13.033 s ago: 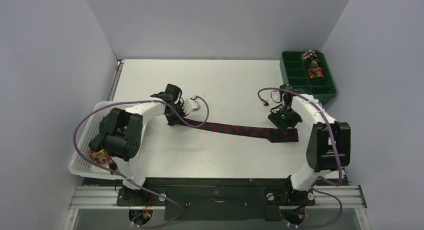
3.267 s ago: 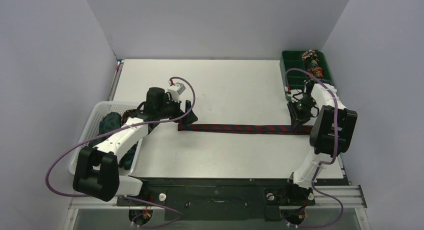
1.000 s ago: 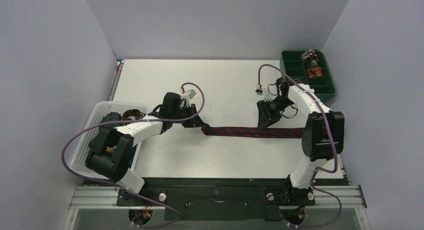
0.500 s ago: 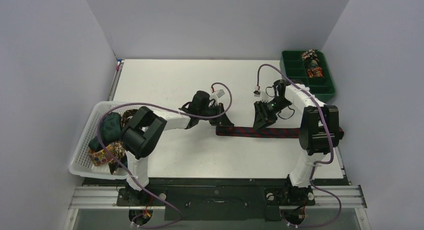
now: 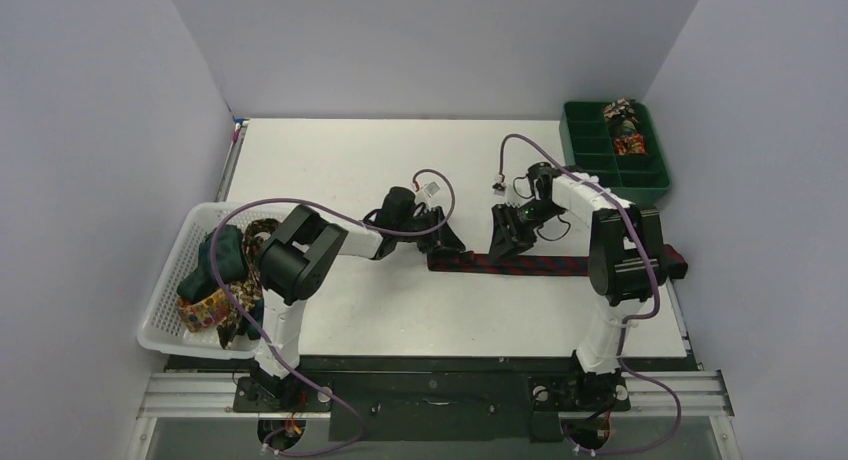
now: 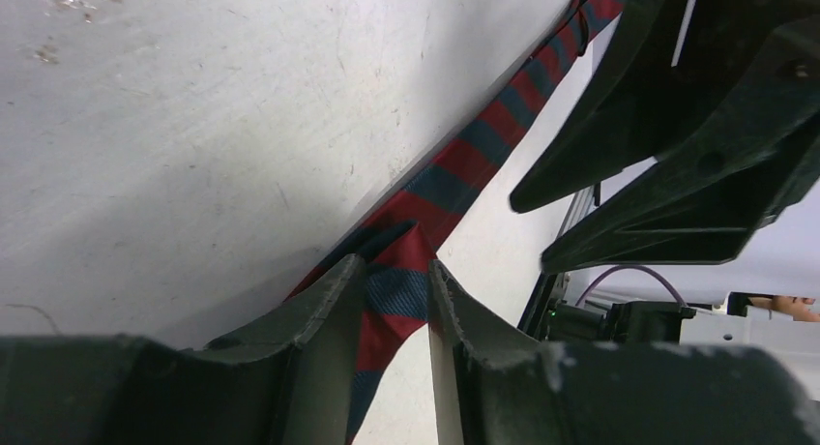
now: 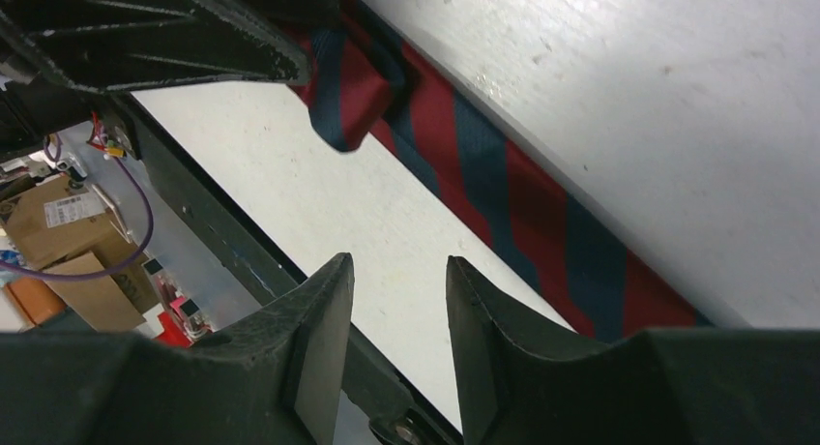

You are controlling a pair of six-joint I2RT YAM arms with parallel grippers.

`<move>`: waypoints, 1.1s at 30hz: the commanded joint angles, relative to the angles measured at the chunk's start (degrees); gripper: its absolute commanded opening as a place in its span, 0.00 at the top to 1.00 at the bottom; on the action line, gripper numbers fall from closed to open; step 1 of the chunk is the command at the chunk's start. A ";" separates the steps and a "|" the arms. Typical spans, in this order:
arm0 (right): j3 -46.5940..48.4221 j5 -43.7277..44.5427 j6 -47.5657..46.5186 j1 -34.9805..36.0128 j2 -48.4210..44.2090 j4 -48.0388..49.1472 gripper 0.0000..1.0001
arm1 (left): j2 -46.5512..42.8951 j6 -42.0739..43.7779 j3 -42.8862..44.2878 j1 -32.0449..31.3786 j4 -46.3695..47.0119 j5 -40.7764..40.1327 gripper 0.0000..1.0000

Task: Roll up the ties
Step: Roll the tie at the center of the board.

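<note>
The navy tie with red stripes (image 5: pixel 560 265) lies flat on the white table (image 5: pixel 330 160). Its long axis runs left to right across the near half, and its right end reaches the table's right edge beneath the right arm. Its left end is doubled back on itself (a short fold, plain in the left wrist view). The left gripper (image 5: pixel 447 251) is closing on that fold, its fingers (image 6: pixel 319 310) still slightly apart. The right gripper (image 5: pixel 503 242) hangs just beside it over the strip, jaws a narrow gap apart, nothing between them.
</note>
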 commanded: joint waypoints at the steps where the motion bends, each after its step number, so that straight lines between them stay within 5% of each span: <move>1: -0.66 -2.36 5.61 2.46 1.67 7.56 0.63 | 0.85 -1.91 -0.58 0.61 4.97 1.69 0.75; 7: -0.08 -3.48 13.43 5.62 2.94 15.00 0.63 | 0.43 -1.40 -1.95 0.62 4.83 1.68 0.78; 17: -0.74 0.07 13.05 8.68 6.74 15.77 0.65 | 0.14 -0.91 -2.98 1.34 5.22 1.23 0.79; 20: -0.54 0.74 12.61 8.86 7.14 15.85 0.82 | -0.42 -0.24 -3.26 1.50 5.39 1.49 0.77; 23: -0.64 1.78 11.48 8.87 6.72 15.78 1.00 | -3.38 3.55 -4.47 2.23 4.62 1.49 0.58; 29: -0.85 1.60 10.01 9.16 7.14 14.81 1.00 | -16.07 33.69 -6.66 3.03 -9.61 0.17 0.14; 33: -0.80 1.70 8.97 9.30 7.07 14.30 1.00 | -20.54 54.33 -8.37 0.96 -17.08 -1.65 0.06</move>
